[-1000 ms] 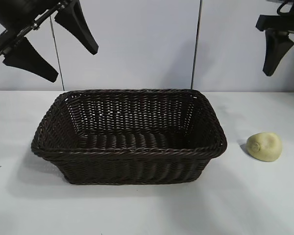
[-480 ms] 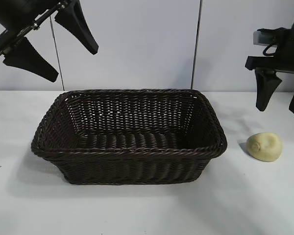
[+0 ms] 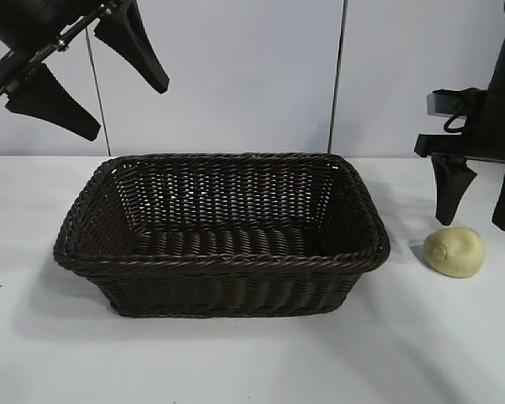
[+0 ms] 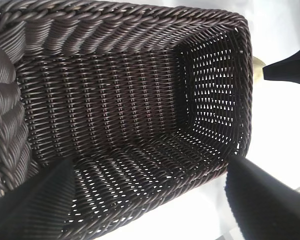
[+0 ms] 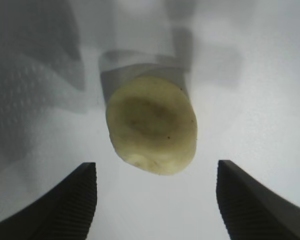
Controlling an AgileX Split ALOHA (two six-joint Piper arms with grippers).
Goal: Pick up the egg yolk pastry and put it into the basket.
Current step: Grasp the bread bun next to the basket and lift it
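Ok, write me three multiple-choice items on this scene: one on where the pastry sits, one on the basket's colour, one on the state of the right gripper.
1. Where is the egg yolk pastry?
A. Inside the basket
B. On the table, on the right arm's side of the basket
C. Held in the left gripper

2. What colour is the basket?
A. Dark brown, nearly black
B. Pale yellow
C. White

3. How is the right gripper?
A. Shut on the pastry
B. Open, just above the pastry
C. Open, inside the basket

Key: 1 B, since the pastry lies on the white table apart from the rim. 2 A, since the wicker is dark throughout. 3 B, since the right wrist view shows both fingers spread wide with the pastry between and beyond them.
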